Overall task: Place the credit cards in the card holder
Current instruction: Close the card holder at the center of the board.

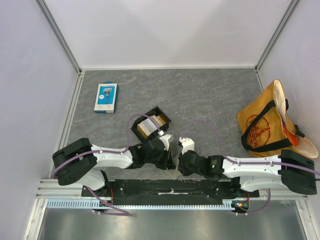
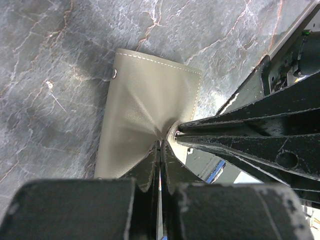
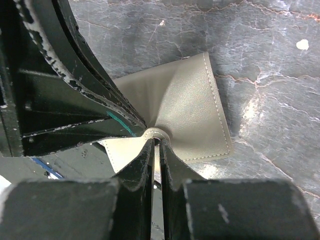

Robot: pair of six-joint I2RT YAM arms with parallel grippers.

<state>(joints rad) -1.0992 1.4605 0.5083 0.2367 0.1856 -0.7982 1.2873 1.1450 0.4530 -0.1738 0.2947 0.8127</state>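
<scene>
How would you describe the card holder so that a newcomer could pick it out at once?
On the grey marbled table, look at the near edge where the two arms meet. The card holder sits there, pinched in the jaws of the left gripper and the right gripper. Unlike the black tray behind, it is thin, grey-tan and stitched.

The left arm and right arm both stretch inward and meet at the holder. The left gripper is clamped tight on the holder's edge, its fingers pressed together on the material. The right gripper pinches the same spot from the opposite side, jaws nearly closed, and its tips touch the left gripper's tips.
</scene>
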